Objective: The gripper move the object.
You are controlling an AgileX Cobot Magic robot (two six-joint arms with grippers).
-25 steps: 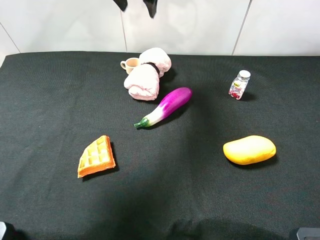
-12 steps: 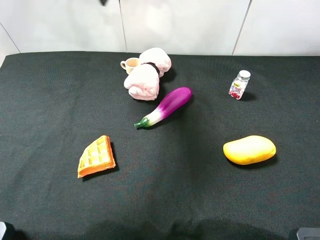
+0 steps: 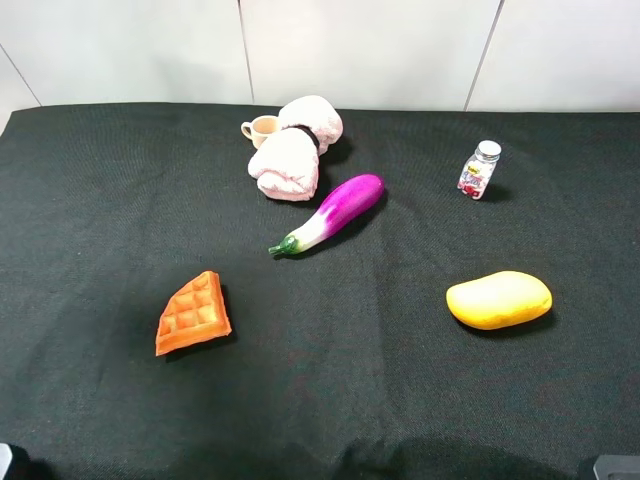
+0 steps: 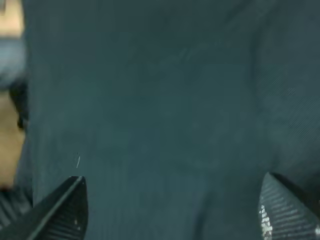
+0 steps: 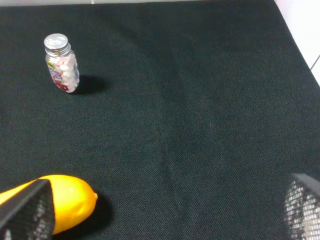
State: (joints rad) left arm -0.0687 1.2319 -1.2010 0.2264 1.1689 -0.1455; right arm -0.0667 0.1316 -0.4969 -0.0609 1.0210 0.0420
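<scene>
Black left pincer (image 4: 170,210) and right pincer (image 5: 165,210) both spread apart over dark cloth (image 3: 100,200).

On my bench (image 3: 100,200) the pink rolled towel (image 3: 293,150) touches the small cup (image 3: 262,129); an eggplant (image 3: 330,213) lies just beside.

Neither arm shows in the exterior high view. Left black metal claw gripper (image 4: 172,212): only its two carbon-weave fingertips (image 4: 62,212) visible in the left wrist view, spread wide apart, nothing between them, hovering over dark cloth. Right black metal claw gripper (image 5: 165,212): the two tips sit at opposite edges of the right wrist view, jaws wide apart, nothing held, clear of the surface.
</scene>
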